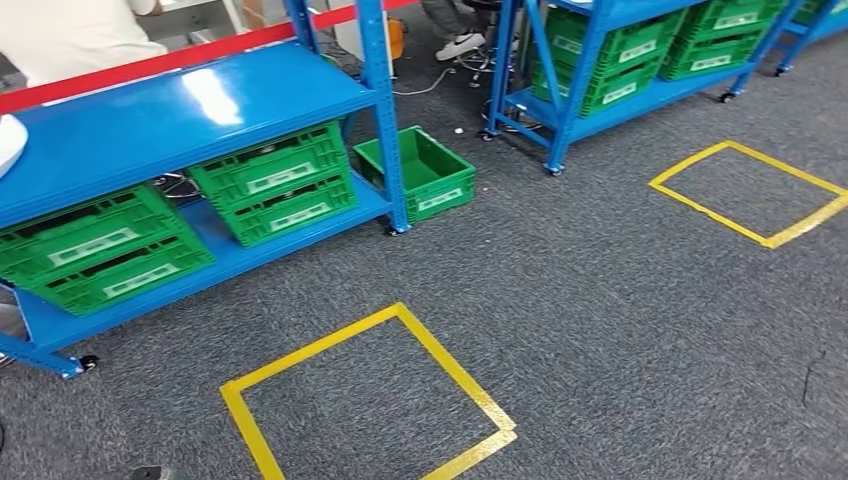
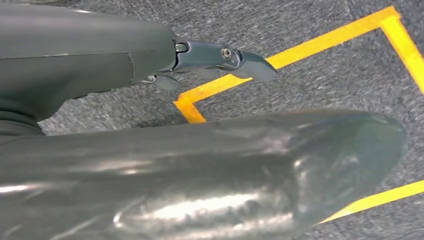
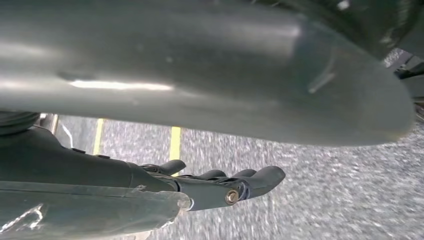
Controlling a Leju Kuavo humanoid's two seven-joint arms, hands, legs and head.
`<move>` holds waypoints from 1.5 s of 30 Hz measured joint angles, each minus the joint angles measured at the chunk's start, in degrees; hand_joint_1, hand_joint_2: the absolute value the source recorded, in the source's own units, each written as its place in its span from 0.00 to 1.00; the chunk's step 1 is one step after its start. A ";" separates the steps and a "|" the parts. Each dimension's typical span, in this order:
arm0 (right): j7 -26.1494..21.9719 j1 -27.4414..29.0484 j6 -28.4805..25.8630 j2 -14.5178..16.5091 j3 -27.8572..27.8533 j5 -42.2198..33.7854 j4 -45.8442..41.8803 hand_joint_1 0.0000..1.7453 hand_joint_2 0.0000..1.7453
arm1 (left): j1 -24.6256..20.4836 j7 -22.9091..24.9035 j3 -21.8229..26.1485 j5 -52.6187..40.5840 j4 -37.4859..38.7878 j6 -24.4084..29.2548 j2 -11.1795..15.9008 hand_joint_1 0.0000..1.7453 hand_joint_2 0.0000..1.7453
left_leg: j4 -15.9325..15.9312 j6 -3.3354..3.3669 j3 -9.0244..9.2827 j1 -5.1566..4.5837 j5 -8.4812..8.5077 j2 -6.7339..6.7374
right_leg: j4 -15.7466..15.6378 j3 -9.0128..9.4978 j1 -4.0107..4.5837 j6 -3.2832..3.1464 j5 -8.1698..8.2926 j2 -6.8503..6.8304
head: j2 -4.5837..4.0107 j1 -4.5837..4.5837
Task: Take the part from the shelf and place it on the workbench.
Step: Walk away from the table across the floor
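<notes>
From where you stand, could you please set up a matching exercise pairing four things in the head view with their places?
Things:
1. Lone green crate
2. Stacked green crates
3. Nearest yellow tape square
4. Red bar

Places:
A. On the blue shelf's lower level
B. Marked on the grey carpet
C. On the floor beside the shelf post
D. Behind the shelf top

Pairs: 1-C, 2-A, 3-B, 4-D

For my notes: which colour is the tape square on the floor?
Yellow tape square, clearest in head view.
</notes>
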 joint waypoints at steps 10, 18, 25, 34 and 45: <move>-0.49 0.13 -0.12 -0.02 0.10 0.22 -0.02 0.00 0.00 | -0.06 -0.04 0.00 -0.04 0.00 0.42 -0.07 0.00 0.00 | -1.87 2.39 0.01 0.34 0.86 -5.10 | 15.48 -6.40 -0.36 2.29 -8.40 5.31 | 0.00 0.57; -0.37 0.21 -0.19 -0.04 0.33 0.64 0.01 0.00 0.00 | 0.08 -0.03 0.00 -0.01 0.00 0.45 0.08 0.00 0.00 | -1.49 1.48 -0.24 0.51 1.03 -9.02 | 7.06 -3.01 -1.05 2.19 -3.03 8.55 | 0.00 0.67; -0.21 0.05 -0.29 -0.13 0.54 1.01 0.00 0.00 0.00 | 0.21 -0.66 -0.01 -0.28 0.09 0.17 0.04 0.00 0.00 | 3.43 -0.94 -3.71 0.75 -1.66 -8.25 | -0.27 0.06 -1.27 -0.27 0.53 7.33 | 0.00 0.02; -1.49 -0.02 -0.80 -0.17 0.78 0.18 0.00 0.00 0.00 | -0.25 -1.40 0.00 0.27 0.11 0.05 0.15 0.00 0.00 | -0.05 0.07 -0.37 -0.03 0.34 -0.17 | -0.20 0.25 -0.25 0.07 -0.03 0.59 | 0.00 -0.41; 1.98 0.06 -1.62 -0.23 -0.70 -3.23 -0.03 0.00 1.00 | -0.08 -1.05 0.06 0.62 0.11 0.39 0.29 0.00 0.00 | -1.83 2.49 0.25 0.32 0.54 -3.46 | 15.62 -7.15 -0.44 2.38 -6.74 5.41 | 0.00 0.13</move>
